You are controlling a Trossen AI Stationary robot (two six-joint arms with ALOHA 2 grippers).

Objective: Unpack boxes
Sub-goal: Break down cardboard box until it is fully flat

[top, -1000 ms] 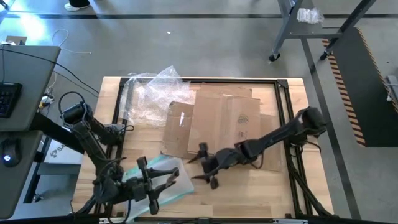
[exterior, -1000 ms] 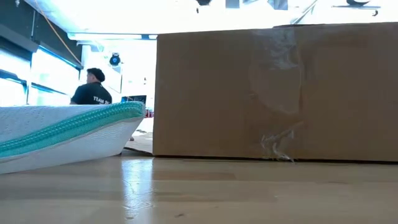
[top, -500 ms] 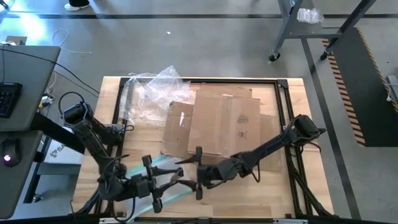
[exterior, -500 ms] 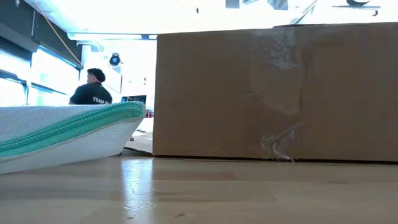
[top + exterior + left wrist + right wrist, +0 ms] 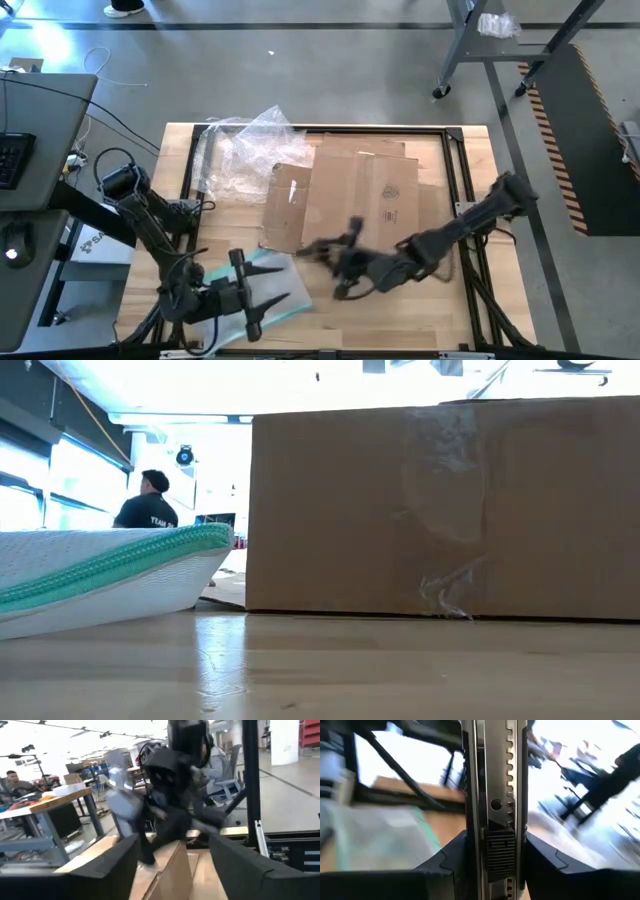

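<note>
Dark left pincer (image 5: 262,300) wide above the pouch (image 5: 285,292), beside cardboard box (image 5: 350,205).

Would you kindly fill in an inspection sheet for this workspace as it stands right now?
Surface: wooden table, bare along its near edge.
Job's things: cardboard box, flaps spread, taped seam facing the low camera.
Clutter: bubble wrap behind the box's left flap; teal-edged pouch at front left.
Grippers: left gripper open over the pouch; right gripper blurred near the box's front edge, holding a box cutter.
Cables: loose cables on the floor, left.
Surroundings: person in the room beyond; desk keyboard at left.
</note>
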